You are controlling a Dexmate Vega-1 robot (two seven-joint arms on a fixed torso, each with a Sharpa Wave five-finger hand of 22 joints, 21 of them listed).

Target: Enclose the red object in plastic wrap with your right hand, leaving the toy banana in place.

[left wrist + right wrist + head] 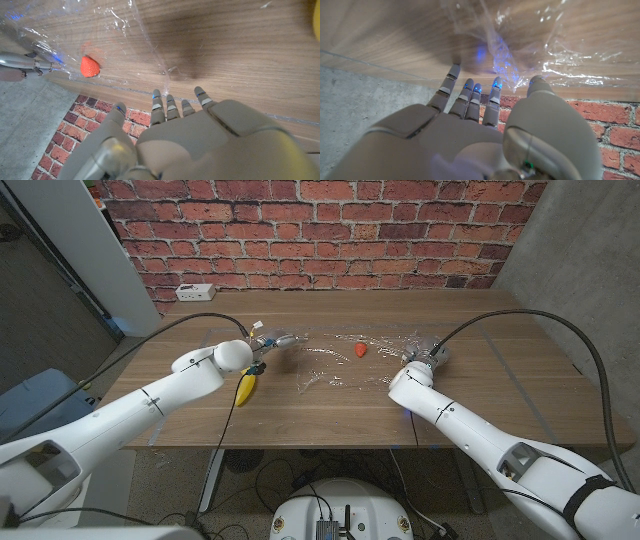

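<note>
A red brick wall point(320, 230) rises behind the wooden desk point(480, 395). A clear plastic wrap point(345, 360) lies spread toward the desk's far edge, with the red object point(361, 350) on it. The yellow toy banana point(245, 388) lies nearer the desk's left edge. The right robot hand point(485, 107) is part open at the wrap's right edge; the left robot hand point(175, 112) is spread, holding nothing.

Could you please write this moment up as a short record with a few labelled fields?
red object: small red object lying on the clear plastic wrap, mid-table
toy banana: toy banana on the wooden table, beside the left hand
right hand: right hand at the wrap's edge, fingers spread; hold on the film unclear
left hand: fingers apart, holding nothing
</note>
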